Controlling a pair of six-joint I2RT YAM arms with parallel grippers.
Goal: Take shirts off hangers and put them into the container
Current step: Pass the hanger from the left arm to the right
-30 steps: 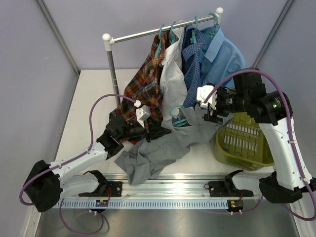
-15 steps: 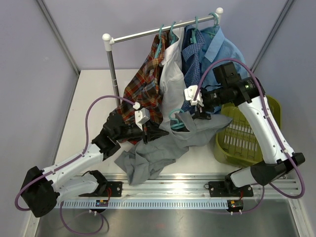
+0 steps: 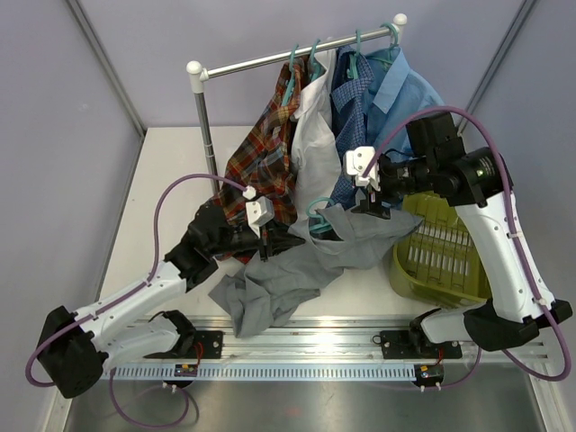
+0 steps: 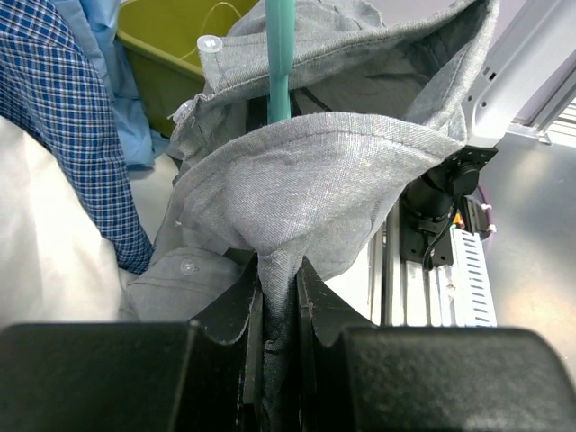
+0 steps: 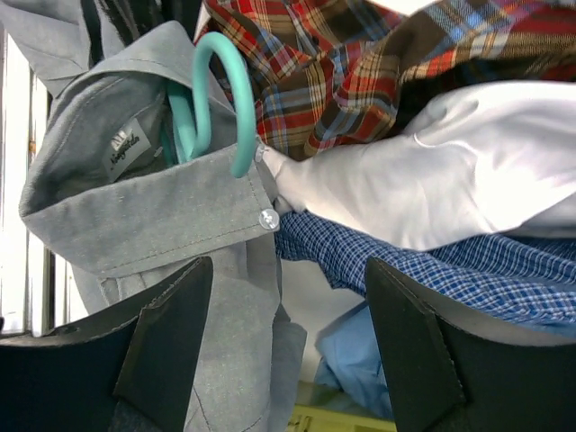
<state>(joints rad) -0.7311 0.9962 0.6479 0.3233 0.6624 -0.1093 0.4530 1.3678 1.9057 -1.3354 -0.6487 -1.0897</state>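
**Top external view: grey shirt pinched, hanger hook just ahead of the spread right hand**

We see the grey shirt (image 3: 288,274) draped over the middle of the surface (image 3: 171,180) toward its near edge. Its collar end is lifted toward the container (image 3: 445,256), which sits by the right edge. One hanger (image 3: 317,214) is inside this shirt. The other shirts (image 3: 315,135) hang from the rail (image 3: 288,58) near the far edge.

The left hand (image 3: 281,241) is pressed together on a fold of grey cloth. The right hand (image 3: 371,207) is spread and holds nothing.

We judge that the coming move turns on the hanger's hook (image 5: 241,108). It lies just to the left of the right hand, which is nearer to it than the left hand. In the right wrist view the hook curves out of the collar ahead of the fingers, off toward the left one rather than centred between them. The hand would likely need to shift that way before closing.

Only the left wrist view shows the pinch itself, with the hanger's stem running straight away beyond the fold. The right wrist view and the top view show the hook standing clear of the cloth. The top view shows the container just beyond the right hand.
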